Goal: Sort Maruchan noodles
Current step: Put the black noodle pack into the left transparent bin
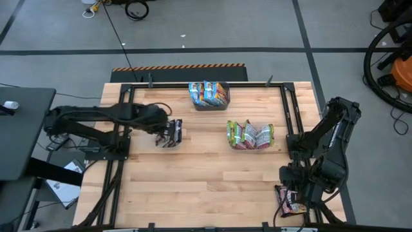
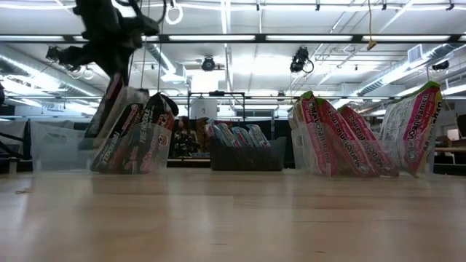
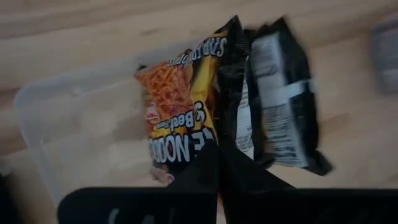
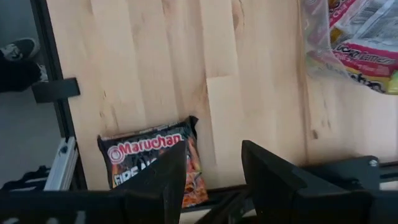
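Note:
Three sets of Maruchan packets stand sorted: blue ones in the dark grey bin point(image 1: 209, 95), green and pink ones in a clear tub point(image 1: 250, 135), dark maroon-black ones in another clear tub point(image 1: 169, 132). My left gripper point(image 3: 217, 158) is over that last tub, shut on an orange-and-black packet point(image 3: 180, 118) that leans among the others. One more dark packet point(image 4: 149, 163) lies flat at the table's near right corner point(image 1: 291, 201). My right gripper point(image 4: 214, 171) hovers part open well above it, touching nothing. My left gripper pinches the orange-and-black packet at its dark edge point(image 3: 214, 140), coming from above and pointing down into the tub. The fingertips themselves cover the exact place of contact. The packet stands tilted in the tub point(image 2: 111, 116) against the other dark packets.
A black metal frame point(image 4: 56, 90) borders the table; its rail runs close to the lone packet at the near right corner. Bare wood lies across the table's near middle point(image 1: 199, 187). A dark shoe point(image 4: 18, 50) shows on the floor beyond the frame.

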{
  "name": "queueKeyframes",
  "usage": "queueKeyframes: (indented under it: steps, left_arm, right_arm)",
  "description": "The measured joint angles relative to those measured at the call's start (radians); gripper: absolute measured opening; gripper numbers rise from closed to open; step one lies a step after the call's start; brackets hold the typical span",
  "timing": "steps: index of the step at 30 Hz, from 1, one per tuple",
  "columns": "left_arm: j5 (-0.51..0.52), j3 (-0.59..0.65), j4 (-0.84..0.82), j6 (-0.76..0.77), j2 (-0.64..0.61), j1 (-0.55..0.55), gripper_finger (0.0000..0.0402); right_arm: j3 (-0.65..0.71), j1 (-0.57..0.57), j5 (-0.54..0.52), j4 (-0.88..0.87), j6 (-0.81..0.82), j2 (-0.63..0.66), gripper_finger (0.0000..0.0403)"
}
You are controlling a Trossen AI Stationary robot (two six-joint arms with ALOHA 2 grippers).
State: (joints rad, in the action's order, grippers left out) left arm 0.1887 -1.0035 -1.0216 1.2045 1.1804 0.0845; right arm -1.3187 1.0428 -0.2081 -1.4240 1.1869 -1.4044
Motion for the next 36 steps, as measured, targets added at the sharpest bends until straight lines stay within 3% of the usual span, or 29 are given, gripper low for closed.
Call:
queueKeyframes:
  steps: [5,9,11,16,25,31,36]
  left_arm:
    - [0.009,0.103,0.060,0.038,-0.116,0.002,0.0003]
    - [-0.012,0.256,0.303,0.062,-0.164,0.002,0.0002]
    - [-0.017,0.311,0.380,0.073,-0.168,0.008,0.0002]
    - [-0.018,0.357,0.393,0.086,-0.167,0.015,0.0010]
    - [-0.028,0.314,0.380,-0.008,-0.167,0.015,0.0093]
    - [-0.044,0.174,0.200,-0.122,-0.189,0.026,0.0153]
    - [-0.048,0.034,0.002,-0.175,-0.223,0.023,0.0163]
  right_arm:
    - [-0.006,0.000,-0.028,-0.005,-0.012,0.002,0.0160]
    - [-0.006,0.005,-0.051,0.003,-0.024,0.002,0.0160]
    - [-0.006,0.010,-0.036,0.024,-0.090,0.002,0.0164]
    - [0.052,0.016,0.013,0.111,-0.234,0.002,0.0187]
    - [0.323,-0.005,0.225,0.521,-0.390,0.000,0.0250]
    - [0.456,-0.039,0.367,0.545,-0.393,0.000,0.0251]
    - [0.581,-0.053,0.507,0.622,-0.311,-0.001,0.0245]
